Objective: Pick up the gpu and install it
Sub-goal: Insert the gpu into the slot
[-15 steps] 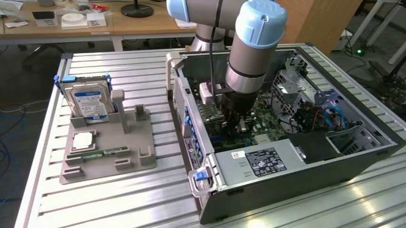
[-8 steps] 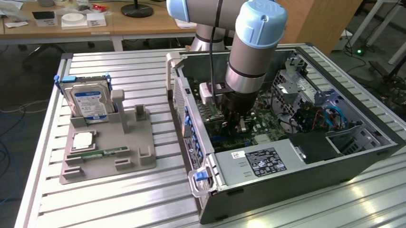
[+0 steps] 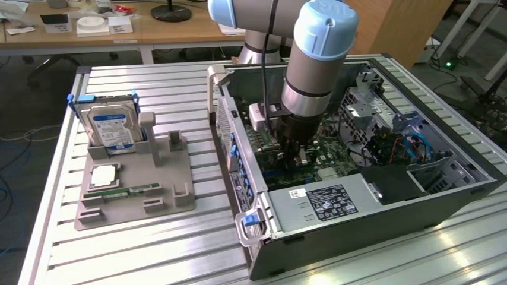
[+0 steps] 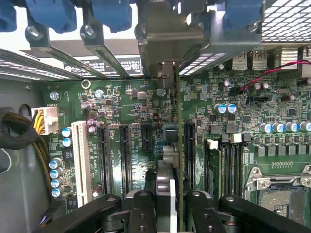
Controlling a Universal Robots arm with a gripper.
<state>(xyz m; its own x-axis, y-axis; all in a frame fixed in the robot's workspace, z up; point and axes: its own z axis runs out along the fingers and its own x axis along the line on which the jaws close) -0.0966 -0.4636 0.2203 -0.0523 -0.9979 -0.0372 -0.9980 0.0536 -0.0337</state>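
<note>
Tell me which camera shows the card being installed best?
The wrist view: the gpu stands edge-on in the gripper at the motherboard slots. In the exterior view the arm hides most of it.

Ribbed metal table [image 3: 158, 249]; wooden desk [image 3: 158, 35] behind; wooden cabinet [image 3: 396, 29] alongside; grey floor [image 3: 20, 172] around

In the computer case [image 3: 412, 217], my hand [image 4: 170, 199] holds the graphics card [image 4: 178, 141] upright over the motherboard [image 4: 121, 97]. On the exterior view's left, a hard drive [image 3: 111, 127] stands on the bench [image 3: 158, 89].
</note>
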